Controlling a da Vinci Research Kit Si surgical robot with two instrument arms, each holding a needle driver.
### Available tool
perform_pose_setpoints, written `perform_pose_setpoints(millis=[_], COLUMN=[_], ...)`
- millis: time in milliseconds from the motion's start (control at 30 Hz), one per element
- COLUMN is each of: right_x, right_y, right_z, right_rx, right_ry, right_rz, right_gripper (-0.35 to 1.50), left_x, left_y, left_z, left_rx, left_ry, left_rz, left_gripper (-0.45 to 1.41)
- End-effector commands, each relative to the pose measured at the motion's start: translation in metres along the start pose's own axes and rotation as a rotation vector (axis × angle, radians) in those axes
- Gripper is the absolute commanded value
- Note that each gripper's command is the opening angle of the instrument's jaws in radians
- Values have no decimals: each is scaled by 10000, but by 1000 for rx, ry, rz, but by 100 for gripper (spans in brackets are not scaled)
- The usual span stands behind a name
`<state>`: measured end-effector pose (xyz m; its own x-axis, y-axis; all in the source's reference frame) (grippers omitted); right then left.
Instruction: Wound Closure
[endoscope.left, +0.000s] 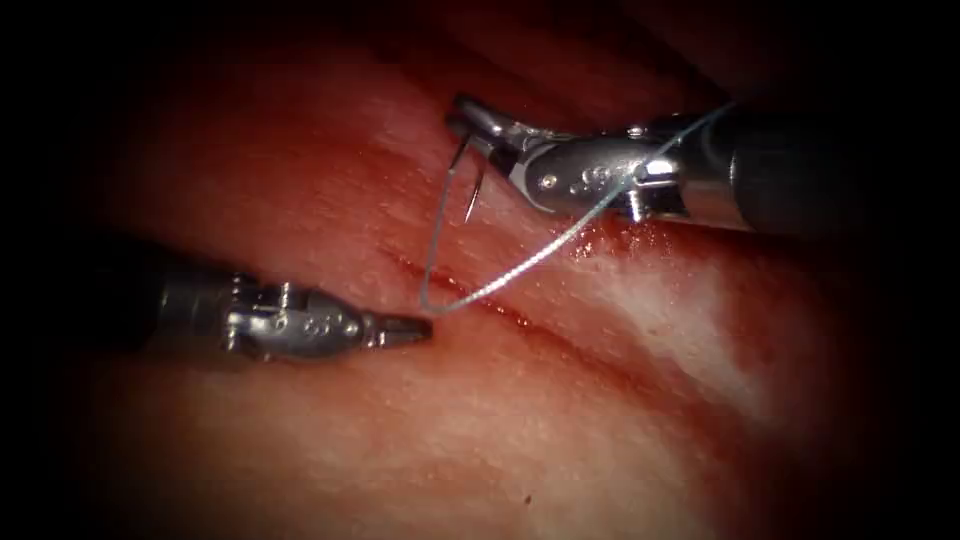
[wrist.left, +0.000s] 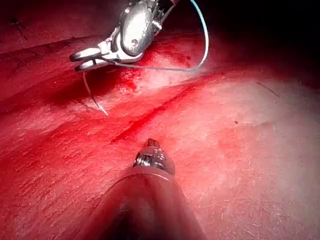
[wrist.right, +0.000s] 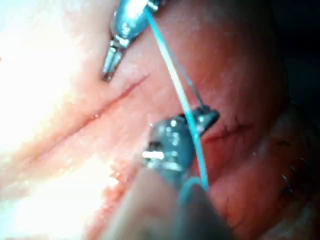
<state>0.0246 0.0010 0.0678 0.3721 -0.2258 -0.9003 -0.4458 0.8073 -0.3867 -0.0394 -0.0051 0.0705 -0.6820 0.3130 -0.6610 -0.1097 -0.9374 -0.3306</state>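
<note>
Steel needle (endoscope.left: 472, 196): clenched near its blunt end in my right claw (endoscope.left: 470, 122), hanging free above the cut (endoscope.left: 480, 300). Thread (endoscope.left: 520, 270) trails. Left claw (endoscope.left: 405, 329) closed, empty. Next, I judge: placing a bite.

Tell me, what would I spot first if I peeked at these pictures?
Probably the right tool, shiny, high up and right of the cut, gripping a curved needle near its thread end; the point hangs free above the tissue. Thread loops down to the cut and back over that tool. The left tool sits left of the cut, shut, holding nothing.
</note>
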Motion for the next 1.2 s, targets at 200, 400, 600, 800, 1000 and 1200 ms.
perform_pose_setpoints(millis=[200,400,600,800,1000,1200], right_x=[-7,-10,-8,-3,-3,-4], right_y=[-12,-28,-44,-49,-49,-38], right_z=[5,2,-1,-3,-3,-1], right_rx=[1,6,19,17,6,-37], right_ry=[5,2,-5,-11,-21,-20], right_rz=[-8,-26,8,73,126,252], right_gripper=[-35,-35,-35,-35,-35,-35], left_x=[-1,-1,-2,-2,-2,-3], left_y=[2,1,0,-2,-2,-2], left_z=[5,3,2,1,1,2], left_rx=[-3,0,-1,3,3,4], left_ry=[0,-2,-1,-3,-3,-3], left_rz=[-1,-1,-1,-1,0,0], left_gripper=[-5,-3,-3,-3,-3,-3])
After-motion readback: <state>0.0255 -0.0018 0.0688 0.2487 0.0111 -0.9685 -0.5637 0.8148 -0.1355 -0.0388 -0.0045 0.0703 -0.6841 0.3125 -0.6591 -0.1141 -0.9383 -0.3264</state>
